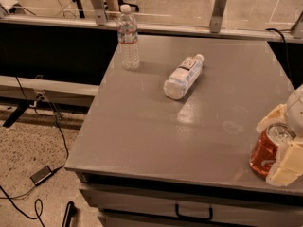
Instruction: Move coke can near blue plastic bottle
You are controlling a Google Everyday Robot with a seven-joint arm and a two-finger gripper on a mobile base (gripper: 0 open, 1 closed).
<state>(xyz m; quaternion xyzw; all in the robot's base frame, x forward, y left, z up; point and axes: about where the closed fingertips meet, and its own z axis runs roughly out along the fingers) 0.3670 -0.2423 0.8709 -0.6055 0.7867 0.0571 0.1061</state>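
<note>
Gripper [271, 149] at far right of view, over front-right corner of table [142, 126]. Clamped on coke can [263, 154], by the look of it: cream fingers [289, 161] pressed to opposite sides, one at back-left near the rim, one at front-right lower down. Side grip across the body, hence silver top and tab left showing and can held upright. Can't tell whether can base touches table or hangs just off it.

Blue plastic bottle [183, 75] lying on its side mid-table, toward the back. White cap pointing back-right, base toward front-left. Well apart from can.

Taller ribbed bottle [128, 38] upright at back-left of table, near the edge. Not the target, and off the straight line from can to target.

Judging stage as grasp made, carry not yet done. Bare grey table between can and target, nothing to route around.

Risk: lying down, so free to roll across its long axis, i.e. toward front-right or back-left. Coming in from front-right means meeting that long side head-on, and a nudge there would likely send it rolling. Better to stop short and set down just beside it, not touching. Worth lifting clear before travel, to avoid dragging the can base and tipping it in the grip.
</note>
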